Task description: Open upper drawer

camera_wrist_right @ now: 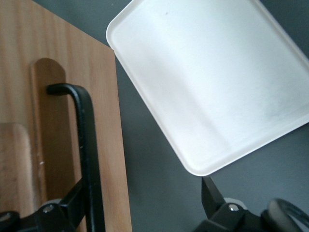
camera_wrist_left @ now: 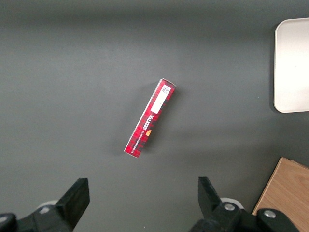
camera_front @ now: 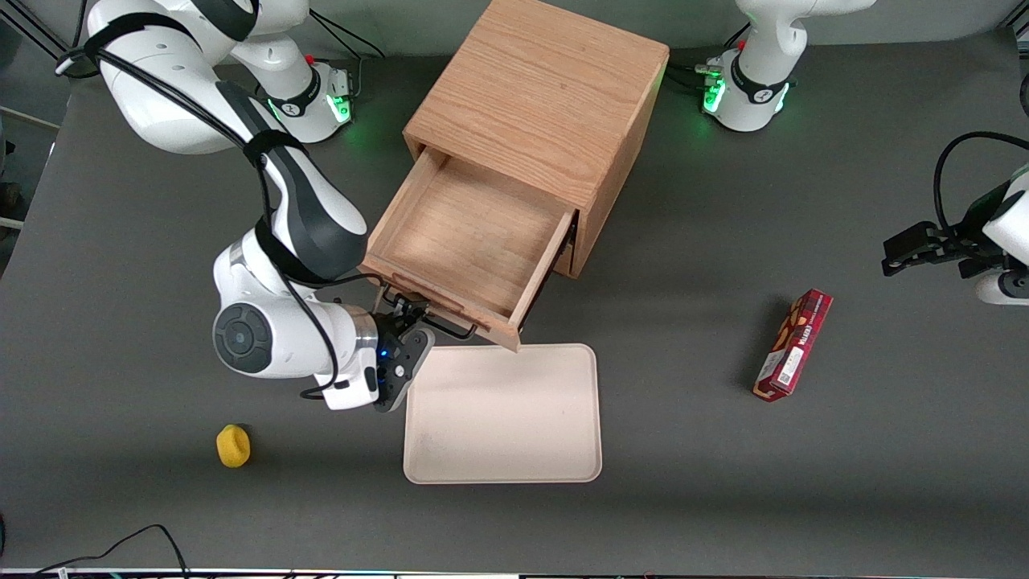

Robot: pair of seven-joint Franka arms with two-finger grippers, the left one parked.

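The upper drawer (camera_front: 470, 233) of the light oak cabinet (camera_front: 539, 96) stands pulled far out, its bare wooden inside showing. Its thin black bar handle (camera_front: 450, 328) runs along the drawer front, which faces the front camera. My right gripper (camera_front: 410, 310) is at the handle's end toward the working arm. In the right wrist view the drawer front (camera_wrist_right: 108, 145) and handle (camera_wrist_right: 84, 130) show. The gripper (camera_wrist_right: 142, 198) is open. The bar lies between the jaws, close against one finger (camera_wrist_right: 72, 198), and the other finger (camera_wrist_right: 212, 193) is well apart. The bottom drawer is hidden.
A cream tray (camera_front: 502, 414) lies on the dark table just in front of the open drawer, also in the right wrist view (camera_wrist_right: 217, 87). A red box (camera_front: 793, 344) lies toward the parked arm's end. A small yellow object (camera_front: 233, 445) lies nearer the front camera, toward the working arm's end.
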